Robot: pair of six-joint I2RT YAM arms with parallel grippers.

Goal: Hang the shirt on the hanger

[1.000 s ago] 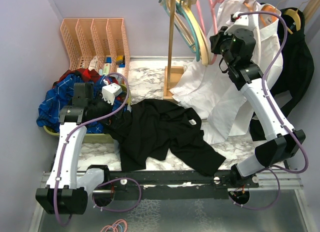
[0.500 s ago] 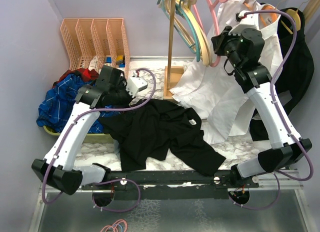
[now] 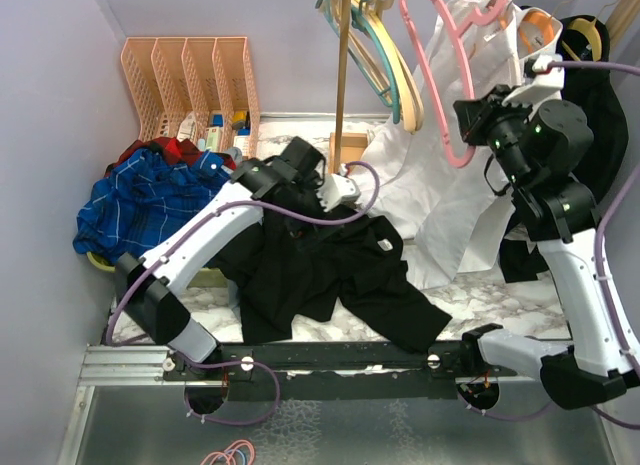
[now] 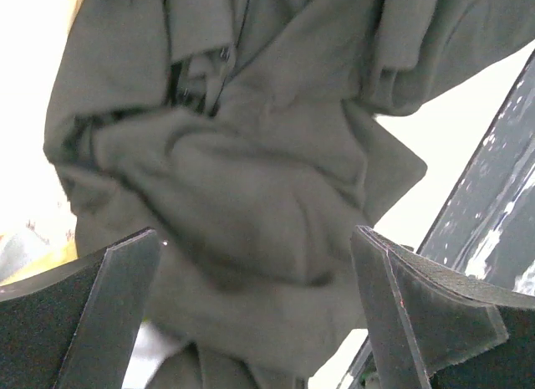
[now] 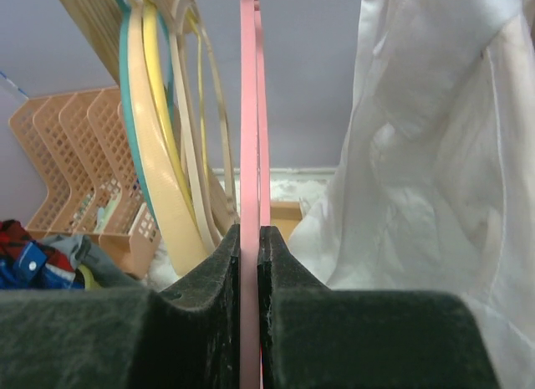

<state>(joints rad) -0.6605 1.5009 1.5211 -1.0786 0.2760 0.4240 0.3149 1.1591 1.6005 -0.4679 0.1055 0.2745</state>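
1. My right gripper (image 5: pixel 249 238) has its two fingers pressed together on the hanger (image 5: pixel 248 113), pinching the thin pink bar edge-on between the pads.
2. From the top camera, that gripper (image 3: pixel 470 123) sits high at the right rear, well apart from the table (image 3: pixel 480 295).
3. The hanger slants up from the grip toward the top edge of the view. I cannot tell whether its hook rests on the rail.
4. The white shirt (image 3: pixel 440 185) hangs just right of the hanger, and the cream and teal hangers (image 3: pixel 380 55) hang just to its left.
5. My left gripper (image 4: pixel 255 238) is spread wide, with nothing between the fingers.
6. The shirt (image 4: pixel 251 155) fills the left wrist view below those fingers. I cannot tell whether they touch the cloth.
7. The shirt (image 3: pixel 320 265) lies crumpled on the table between the two arms, with one sleeve trailing toward the near edge.
8. Its small white label (image 3: pixel 385 245) faces up near the collar.
9. The shirt and hanger are apart.
10. A blue plaid garment (image 3: pixel 140 200) is heaped at the left, in front of an orange rack (image 3: pixel 190 75).
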